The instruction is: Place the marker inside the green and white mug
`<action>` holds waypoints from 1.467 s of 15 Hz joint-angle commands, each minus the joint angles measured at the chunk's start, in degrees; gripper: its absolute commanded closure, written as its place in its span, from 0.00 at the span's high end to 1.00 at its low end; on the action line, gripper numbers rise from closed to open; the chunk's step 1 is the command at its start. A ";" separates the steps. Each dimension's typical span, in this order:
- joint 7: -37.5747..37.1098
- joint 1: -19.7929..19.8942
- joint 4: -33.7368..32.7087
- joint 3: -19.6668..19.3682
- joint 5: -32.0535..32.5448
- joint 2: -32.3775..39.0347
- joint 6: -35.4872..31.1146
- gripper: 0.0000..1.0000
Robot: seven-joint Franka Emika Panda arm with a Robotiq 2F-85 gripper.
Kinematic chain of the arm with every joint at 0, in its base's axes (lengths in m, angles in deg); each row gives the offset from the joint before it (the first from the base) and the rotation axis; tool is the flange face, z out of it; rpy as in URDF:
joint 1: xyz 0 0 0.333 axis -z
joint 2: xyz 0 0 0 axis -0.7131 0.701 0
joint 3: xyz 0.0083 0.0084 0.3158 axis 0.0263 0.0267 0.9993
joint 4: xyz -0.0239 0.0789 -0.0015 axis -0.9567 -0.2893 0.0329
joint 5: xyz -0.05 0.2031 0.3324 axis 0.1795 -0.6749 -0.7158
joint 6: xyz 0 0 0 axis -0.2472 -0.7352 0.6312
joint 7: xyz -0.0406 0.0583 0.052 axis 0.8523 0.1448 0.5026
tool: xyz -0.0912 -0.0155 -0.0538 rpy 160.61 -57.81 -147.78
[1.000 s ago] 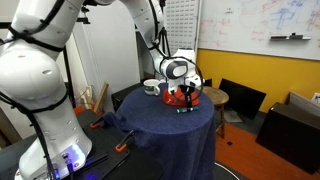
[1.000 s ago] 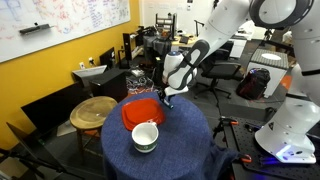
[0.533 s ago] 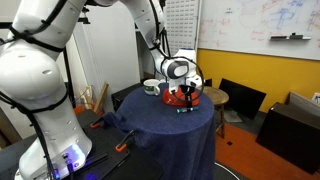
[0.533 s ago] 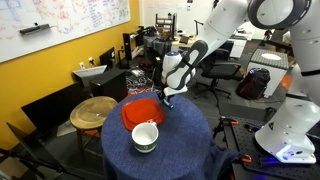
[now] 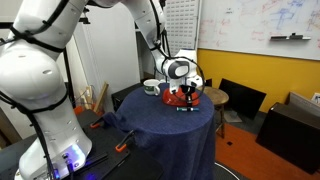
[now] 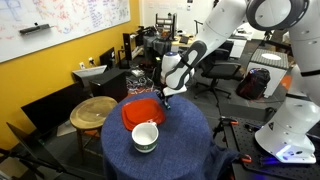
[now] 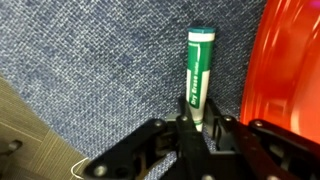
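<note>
The marker (image 7: 200,70), a short green and white pen with a teal cap, lies on the blue cloth right beside the red plate (image 7: 285,70). My gripper (image 7: 200,125) is down at the cloth with its fingers closed round the marker's near end. In both exterior views the gripper (image 6: 166,100) (image 5: 187,103) is low at the plate's edge. The green and white mug (image 6: 145,136) (image 5: 151,87) stands upright on the far side of the plate from the gripper. The marker is small but can be made out in exterior view 1.
The red plate (image 6: 140,110) lies mid-table on the round, blue-draped table (image 6: 185,145). A round wooden stool (image 6: 93,111) stands beside the table. Chairs, desks and clutter surround it. The cloth edge drops off close to the gripper.
</note>
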 commanded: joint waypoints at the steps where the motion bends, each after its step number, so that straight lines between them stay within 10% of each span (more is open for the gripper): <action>1: 1.08 -1.92 0.06 -2.17 -0.32 -0.77 1.21 0.05; 22: -11.74 -24.90 10.66 -24.80 15.38 -10.10 -6.42 0.05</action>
